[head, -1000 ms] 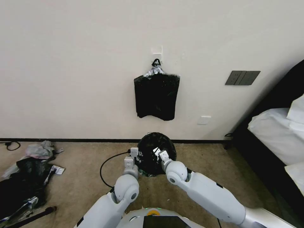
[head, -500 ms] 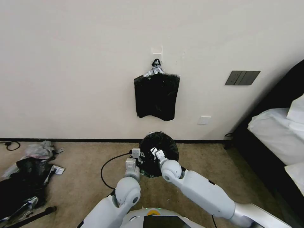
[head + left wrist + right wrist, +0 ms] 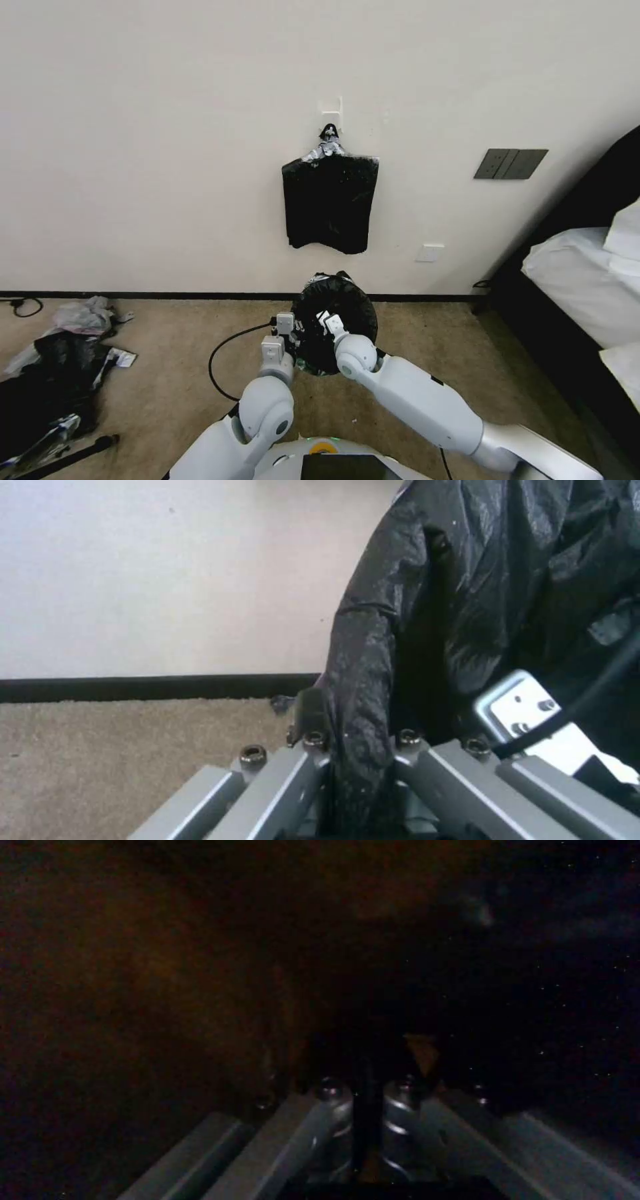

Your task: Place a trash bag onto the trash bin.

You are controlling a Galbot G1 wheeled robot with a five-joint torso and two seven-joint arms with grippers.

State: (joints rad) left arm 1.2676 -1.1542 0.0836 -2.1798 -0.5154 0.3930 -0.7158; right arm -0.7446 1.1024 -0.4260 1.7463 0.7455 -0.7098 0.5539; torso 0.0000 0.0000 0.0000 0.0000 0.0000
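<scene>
While left gripper [image 3: 357, 760] clamps trash bag [image 3: 480, 580], right gripper [image 3: 363, 1090] pinched shut inside.

Glossy black trash bag [image 3: 337, 310] draped over trash bin, by wall

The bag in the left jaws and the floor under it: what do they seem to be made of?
The bag looks like thin black plastic film, glossy: it wrinkles finely and catches light on the folds. The floor looks like short-pile beige carpet, matte, with a grainy, fuzzy texture. The left gripper pinches a fold of the bag.
</scene>
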